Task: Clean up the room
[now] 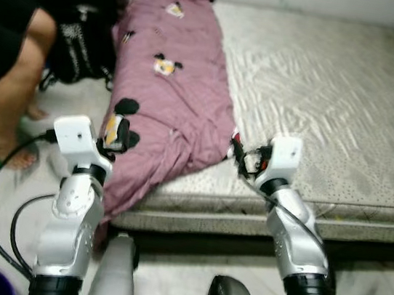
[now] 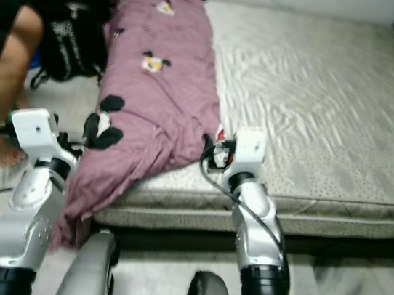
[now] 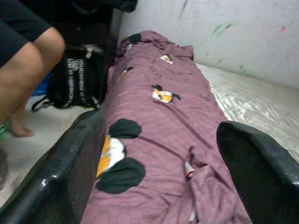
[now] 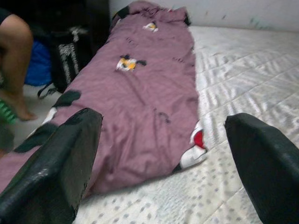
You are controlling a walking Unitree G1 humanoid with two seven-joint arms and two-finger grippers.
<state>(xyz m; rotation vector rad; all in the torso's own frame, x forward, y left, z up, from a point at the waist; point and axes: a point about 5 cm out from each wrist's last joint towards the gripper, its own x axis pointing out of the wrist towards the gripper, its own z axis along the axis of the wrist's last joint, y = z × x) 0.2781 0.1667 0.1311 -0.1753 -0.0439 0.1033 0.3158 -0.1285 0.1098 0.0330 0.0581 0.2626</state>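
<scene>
Blanket (image 1: 168,92), mauve, lies lengthwise along my bed's (image 1: 335,101) left edge, its corner drooping floorward. Head views: both arms raised toward its near end. Left wrist view: my left end effector (image 3: 159,172) gapes wide, framing it. Right wrist view: right end effector (image 4: 163,168) likewise spread, ready to gather it.

white lettering on the black bag (image 3: 77,79) is too blurred to read.
</scene>
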